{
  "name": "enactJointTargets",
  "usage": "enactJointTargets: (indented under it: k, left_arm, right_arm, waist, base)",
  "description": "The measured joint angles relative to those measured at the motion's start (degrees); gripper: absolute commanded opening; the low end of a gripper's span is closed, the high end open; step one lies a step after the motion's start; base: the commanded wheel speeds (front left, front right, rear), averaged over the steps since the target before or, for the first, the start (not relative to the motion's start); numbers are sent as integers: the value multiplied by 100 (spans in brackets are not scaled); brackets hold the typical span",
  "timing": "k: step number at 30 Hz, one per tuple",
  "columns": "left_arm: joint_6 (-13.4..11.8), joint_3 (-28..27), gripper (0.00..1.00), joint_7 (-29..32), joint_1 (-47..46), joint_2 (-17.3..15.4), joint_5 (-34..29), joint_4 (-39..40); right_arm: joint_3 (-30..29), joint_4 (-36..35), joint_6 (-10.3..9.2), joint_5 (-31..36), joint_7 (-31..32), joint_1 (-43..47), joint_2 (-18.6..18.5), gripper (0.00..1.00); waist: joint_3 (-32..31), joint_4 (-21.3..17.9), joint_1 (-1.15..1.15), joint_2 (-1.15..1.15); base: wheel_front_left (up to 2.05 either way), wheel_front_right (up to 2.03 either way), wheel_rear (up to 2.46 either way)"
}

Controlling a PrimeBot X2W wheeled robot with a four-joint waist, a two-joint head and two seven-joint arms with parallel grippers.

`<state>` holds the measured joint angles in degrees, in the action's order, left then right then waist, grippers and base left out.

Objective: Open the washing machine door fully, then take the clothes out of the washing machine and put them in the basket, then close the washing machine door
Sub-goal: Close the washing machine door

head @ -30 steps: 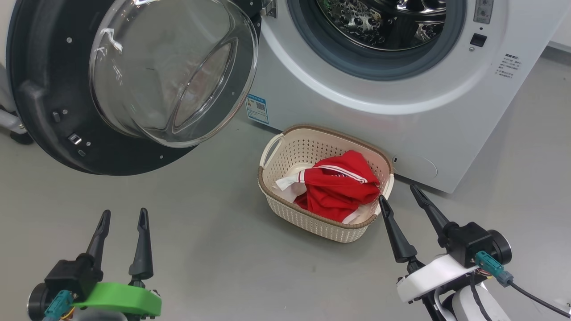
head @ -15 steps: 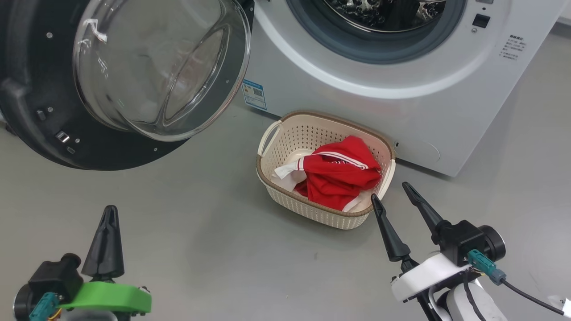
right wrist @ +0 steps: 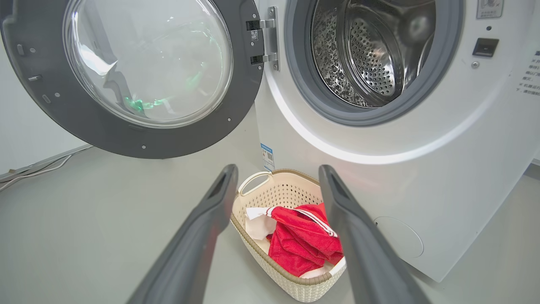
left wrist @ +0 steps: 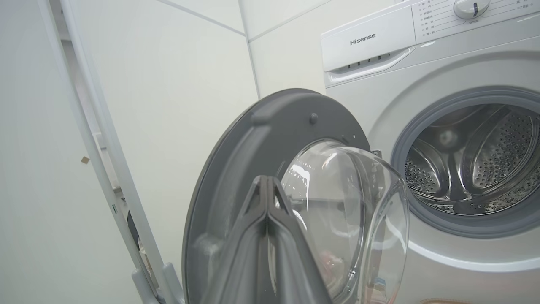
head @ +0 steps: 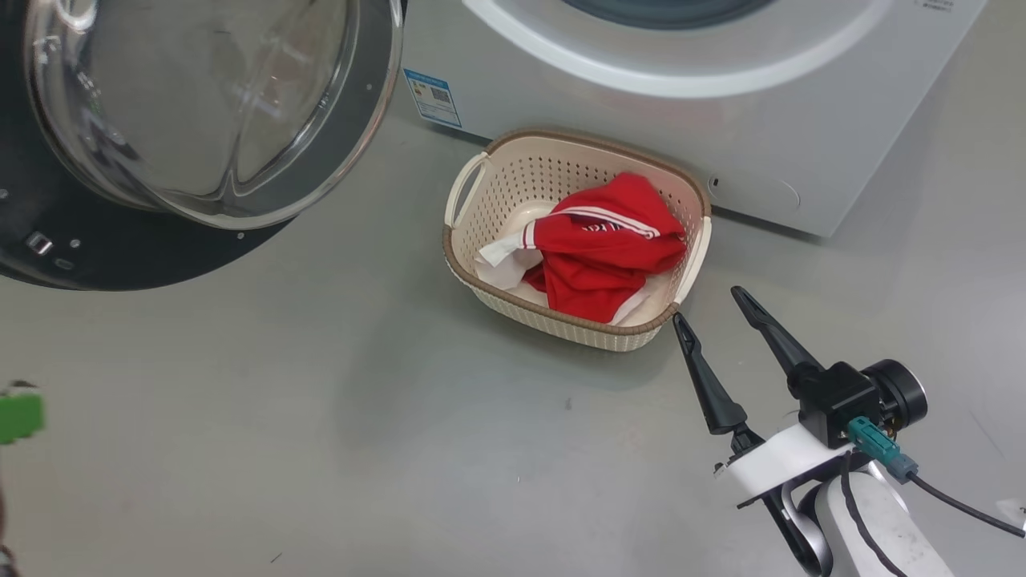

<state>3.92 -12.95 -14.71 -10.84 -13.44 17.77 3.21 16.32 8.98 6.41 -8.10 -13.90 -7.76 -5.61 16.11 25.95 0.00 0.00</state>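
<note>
The washing machine door (head: 96, 248) hangs wide open at the upper left, its glass bowl (head: 200, 104) bulging outward. The washing machine (head: 721, 64) stands behind the cream basket (head: 553, 316), which holds the red and white clothes (head: 597, 256). My right gripper (head: 707, 305) is open with nothing in it, just right of the basket's near corner. In the right wrist view the right gripper (right wrist: 278, 169) frames the basket (right wrist: 291, 278) and clothes (right wrist: 303, 240); the drum (right wrist: 371, 55) shows bare steel. My left gripper (left wrist: 265, 179) is shut on nothing, pointing at the door (left wrist: 253, 139).
Grey floor lies in front of the basket. A green part of my left wrist (head: 18, 417) sits at the head view's left edge. A pale upright frame (left wrist: 97, 139) stands left of the door by the white wall. Cables (right wrist: 38, 166) run along the floor there.
The head camera has tilted down, so machine and door sit higher in view. My left gripper has shut and swung out to the left edge. The right gripper stays open.
</note>
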Motion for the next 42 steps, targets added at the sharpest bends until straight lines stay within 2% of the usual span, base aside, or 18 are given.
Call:
enactJointTargets:
  k: [5,9,15,21,26,27,29,32,42]
  left_arm:
    - [43,-697,0,1,-463,-894,-100,-4]
    - [49,-1241,0,234,-896,-1283,343,-386]
    - [11,-2022,0,913,-1756,-1283,1724,-1475]
    - [-331,-2766,0,1649,-2304,-1339,2619,-2650]
    - [-726,-3401,0,1948,-2669,-1525,3078,-3264]
    - [-726,-3401,0,1948,-2669,-1525,3078,-3264]
    - [-898,-3717,0,2201,-2866,-1573,3405,-3646]
    - [-943,-3874,0,2594,-3022,-1561,3768,-4020]
    - [-1031,-4016,0,3335,-3351,-1595,4102,-4732]
  right_arm:
    - [67,-41,1,67,32,-183,-33,100]
    - [69,-31,1,68,32,-265,-71,100]
    - [146,78,7,67,31,-283,-78,100]
    - [280,153,9,66,27,-358,-33,100]
    - [327,210,9,59,21,-358,-19,100]
    - [327,210,9,59,21,-358,-19,100]
    - [347,238,9,58,13,-357,-15,100]
    - [350,246,9,57,12,-356,-10,100]
    - [433,250,10,69,-3,-358,0,100]
  waist:
    - [269,-132,0,0]
    - [426,-280,0,0]
    - [543,-522,0,0]
    - [536,-730,0,0]
    - [491,-888,0,0]
    - [491,-888,0,0]
    - [460,-962,0,0]
    - [433,-1010,0,0]
    - [445,-1060,0,0]
  base:
    - [0,0,0]
    - [0,0,0]
    - [0,0,0]
    - [0,0,0]
    - [0,0,0]
    - [0,0,0]
    - [0,0,0]
    - [0,0,0]
    - [0,0,0]
